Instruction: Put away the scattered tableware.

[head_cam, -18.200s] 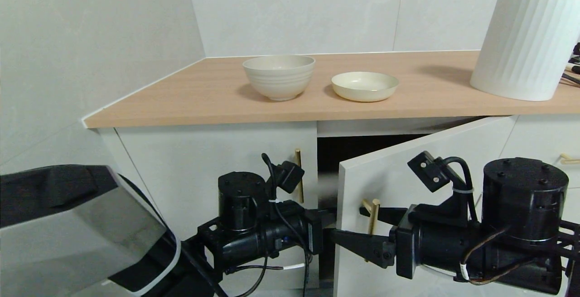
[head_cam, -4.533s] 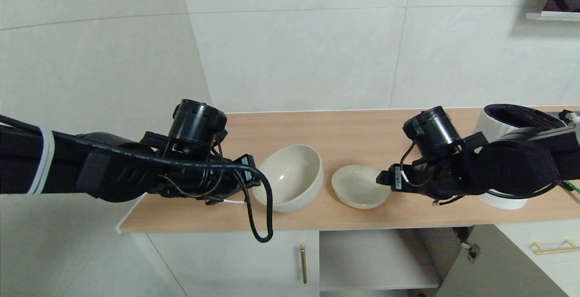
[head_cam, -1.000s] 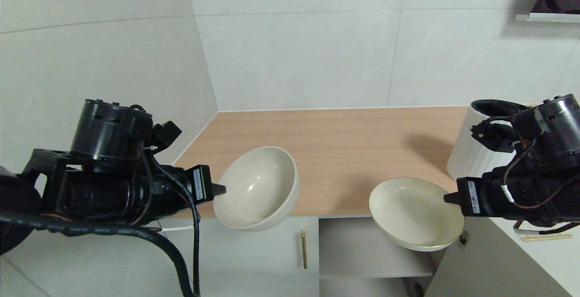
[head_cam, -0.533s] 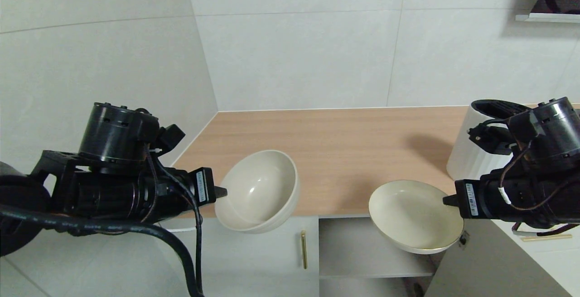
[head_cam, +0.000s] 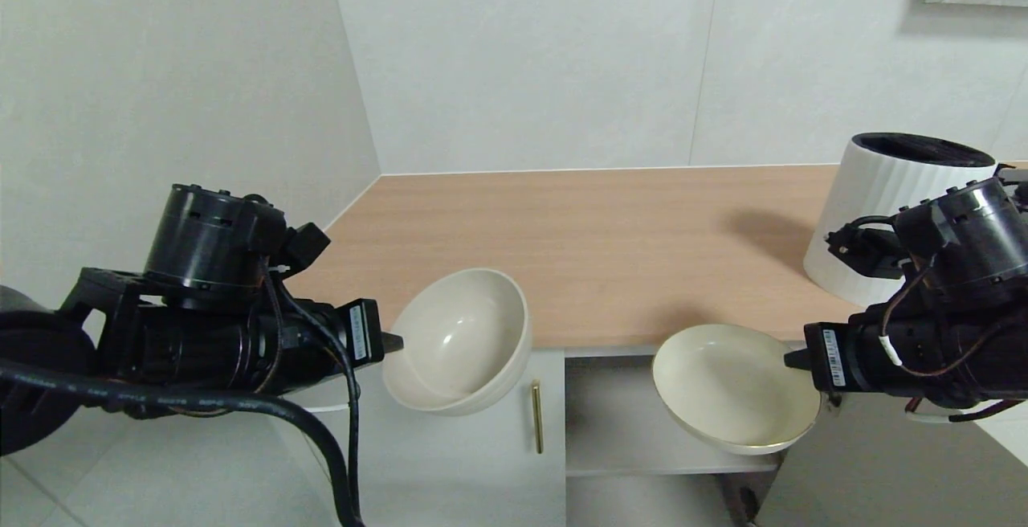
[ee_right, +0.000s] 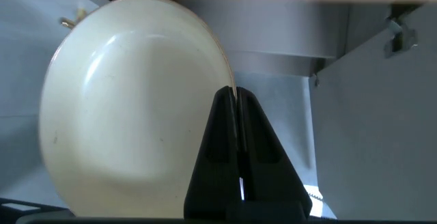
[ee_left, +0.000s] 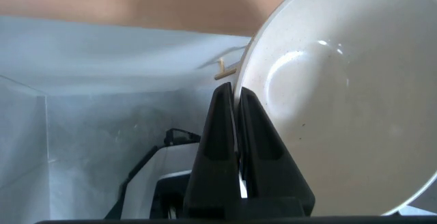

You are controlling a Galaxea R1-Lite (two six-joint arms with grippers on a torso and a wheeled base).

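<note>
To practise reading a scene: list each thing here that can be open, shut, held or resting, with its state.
bowl: held in the air, tilted
plate: held in the air, tilted
left gripper: shut on the bowl's rim
right gripper: shut on the plate's rim
left cabinet door: shut
right cabinet door: open
white container: upright on the countertop

Left arm [head_cam: 201, 342] and right arm [head_cam: 932, 346] were matte black, cylindrical screw-studded joint housings [head_cam: 213, 226], thick looped black cable [head_cam: 344, 471], white barcode stickers [head_cam: 357, 332]
</note>
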